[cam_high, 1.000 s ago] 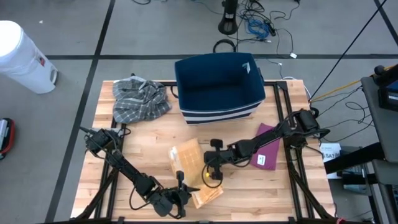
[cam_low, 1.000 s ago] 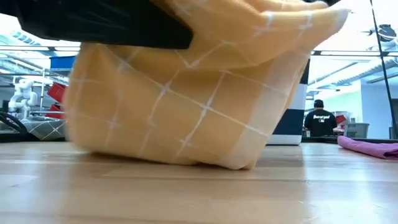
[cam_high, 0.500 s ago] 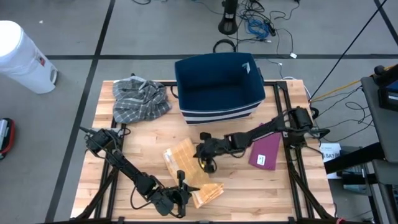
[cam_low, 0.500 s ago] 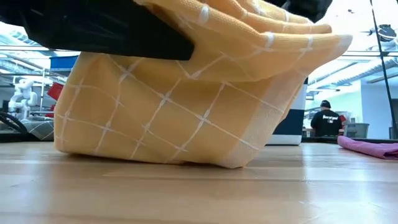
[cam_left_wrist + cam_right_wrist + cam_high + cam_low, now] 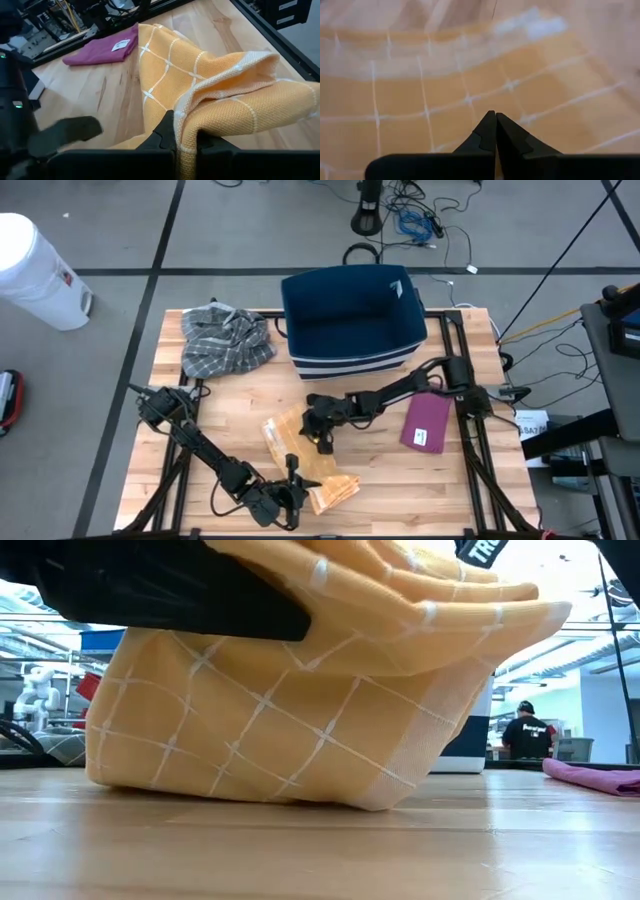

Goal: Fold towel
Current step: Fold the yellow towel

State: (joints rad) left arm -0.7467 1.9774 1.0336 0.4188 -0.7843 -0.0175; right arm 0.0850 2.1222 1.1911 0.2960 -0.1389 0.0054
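An orange towel (image 5: pixel 288 442) with a white grid lies bunched on the wooden table, between the middle and the near edge. Its lower layer rests on the table (image 5: pixel 280 740), and upper folds rise above it. My left gripper (image 5: pixel 293 492) sits by the near edge, shut on the towel's near end (image 5: pixel 335 490). My right gripper (image 5: pixel 320 442) reaches in from the right and is shut over the towel's middle. The cloth (image 5: pixel 445 100) fills the right wrist view. My left gripper pinches a hemmed edge of the towel (image 5: pixel 186 131) between its two fingers, coming in nearly level from the table's left. The cloth bulges up in folds beyond the fingers and runs slack down onto the table. My right gripper slants down from the table's right onto the towel's upper layer (image 5: pixel 470 117). The fingertips (image 5: pixel 485 131) hide the place of contact, so I cannot tell which part they have. The cloth under it lies spread nearly flat.
A dark blue bin (image 5: pixel 350 320) stands at the far middle. A grey plaid cloth (image 5: pixel 225 340) lies at the far left, and a folded magenta cloth (image 5: pixel 428 423) lies at the right. A white container (image 5: pixel 35 270) stands off the table. A person (image 5: pixel 525 735) is in the room behind.
My right gripper has gone toward the table's left and far side and a little down, tipping further downward. The towel's upper part has come with it, and the folds have drawn over toward the left. The near end in my left gripper has stayed put.
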